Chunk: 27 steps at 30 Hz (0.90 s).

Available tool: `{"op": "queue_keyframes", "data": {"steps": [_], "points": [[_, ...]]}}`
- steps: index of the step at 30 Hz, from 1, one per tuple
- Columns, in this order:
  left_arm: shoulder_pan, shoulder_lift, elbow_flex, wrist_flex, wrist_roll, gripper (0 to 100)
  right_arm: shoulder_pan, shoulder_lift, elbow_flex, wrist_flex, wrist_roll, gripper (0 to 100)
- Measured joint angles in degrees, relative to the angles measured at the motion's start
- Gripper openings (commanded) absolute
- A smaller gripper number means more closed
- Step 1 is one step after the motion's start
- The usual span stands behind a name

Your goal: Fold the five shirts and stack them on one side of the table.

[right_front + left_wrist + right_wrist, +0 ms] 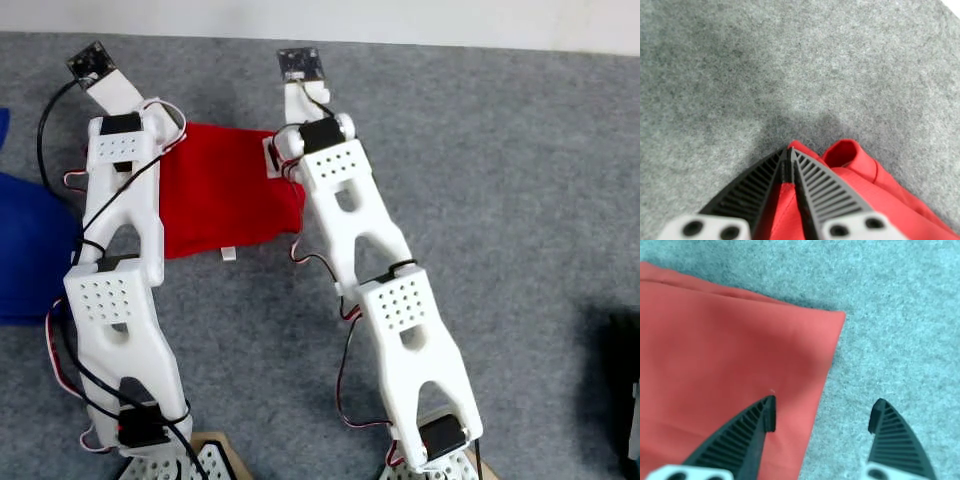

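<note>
Starting near the arm bases, you have a blue cloth [30, 240], possibly another shirt, beside the left arm on the table [520, 200]. Farther out, the red shirt [220, 200] lies between both arms. Your left gripper [790, 165] is pinched closed on its edge. Your right gripper [825, 402] gapes wide, straddling the shirt's side edge.

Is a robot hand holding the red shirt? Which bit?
Yes. The left gripper is shut on the red shirt, pinching a bunched fold at its edge. The right gripper is open above the shirt's side edge, holding nothing.
</note>
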Motion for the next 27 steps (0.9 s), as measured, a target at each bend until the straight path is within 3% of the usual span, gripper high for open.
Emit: {"op": "queue_keyframes", "data": {"steps": [17,24,27], "points": [[0.0,0.0,0.0,0.0,0.0,1,-3.8,8.6,-1.1,-1.7,0.0,28.5],[0.0,0.0,0.0,0.0,0.0,1,-3.6,8.6,-1.1,-1.8,0.0,1.8],[-0.4,0.0,0.0,0.0,0.0,1,-3.4,8.6,-1.2,-1.8,0.0,1.2]]}}
